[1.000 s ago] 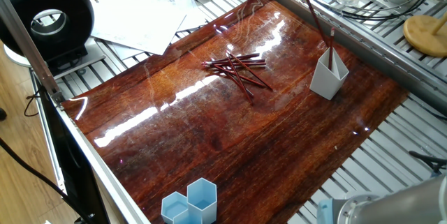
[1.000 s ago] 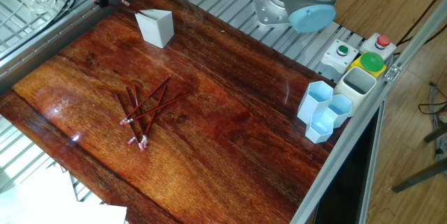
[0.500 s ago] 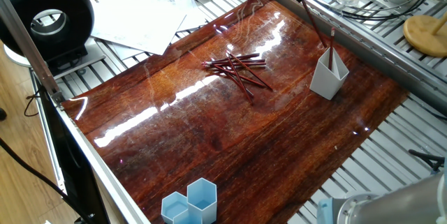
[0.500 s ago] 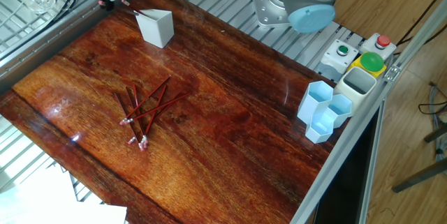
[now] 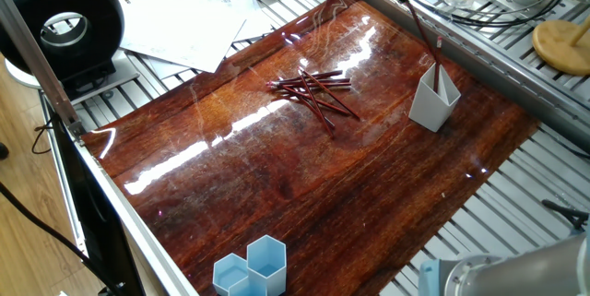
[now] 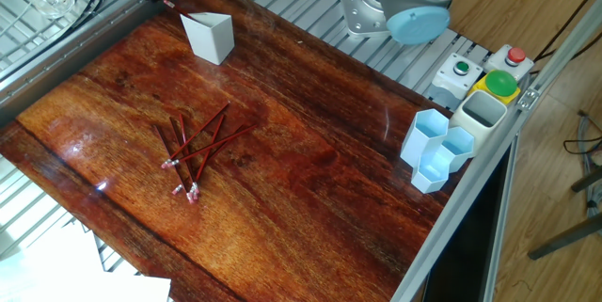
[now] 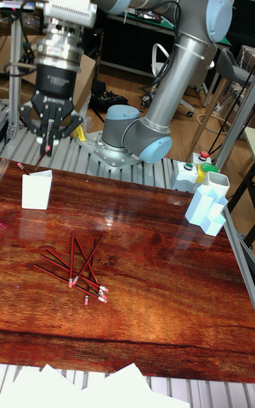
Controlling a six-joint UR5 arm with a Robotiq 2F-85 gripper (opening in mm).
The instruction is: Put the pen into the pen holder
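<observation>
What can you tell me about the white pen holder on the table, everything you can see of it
The pen holder is a small white cup, plastic by its look, with flat angular sides and a slanted rim rising to points. It stands upright near the far edge of the glossy wooden table, apart from the loose pens. A dark red pen, held above by the gripper, slants down toward its open top.
</observation>
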